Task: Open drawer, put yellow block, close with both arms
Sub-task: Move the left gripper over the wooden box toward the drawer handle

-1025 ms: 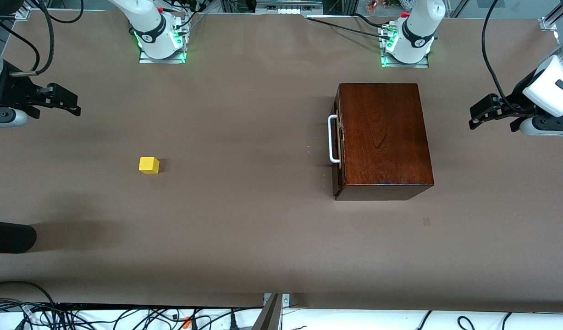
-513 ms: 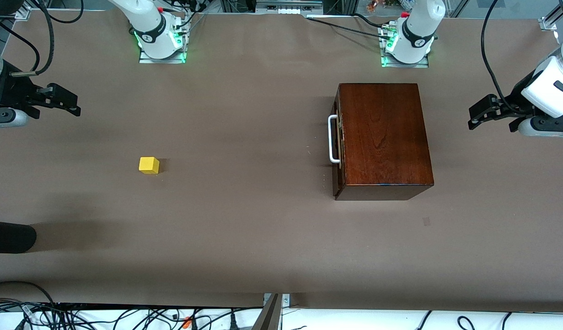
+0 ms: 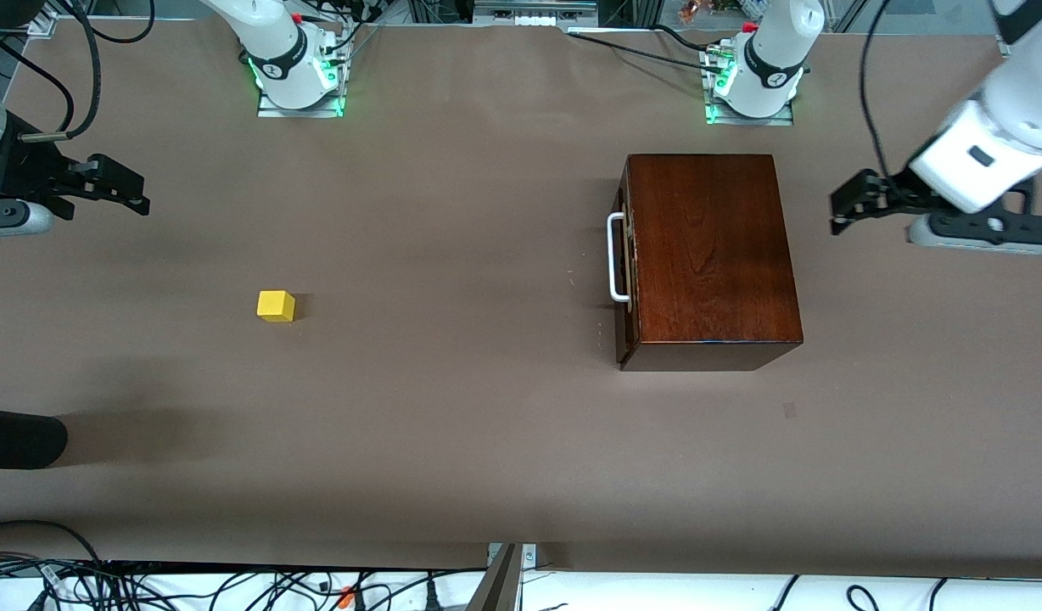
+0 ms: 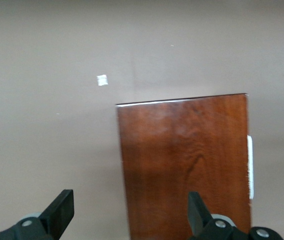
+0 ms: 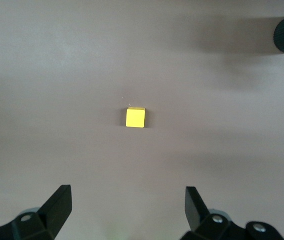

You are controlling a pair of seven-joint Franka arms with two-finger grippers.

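High front camera facing robots, wrist cameras apparently downward

Both tools hang raised with fingers spread (left tool (image 3: pixel 852 204), right tool (image 3: pixel 118 188)), holding nothing.

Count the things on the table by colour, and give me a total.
Yellow: 1, the block
Reddish-brown: 1, the box with the shut drawer, white handle
Black: 1, the cylinder at the left edge
Total: 3

Brown table (image 3: pixel 453 441): wooden box (image 3: pixel 708 255) with shut drawer (image 3: pixel 626 263) at 3 o'clock, yellow block (image 3: pixel 276 305) at 9.
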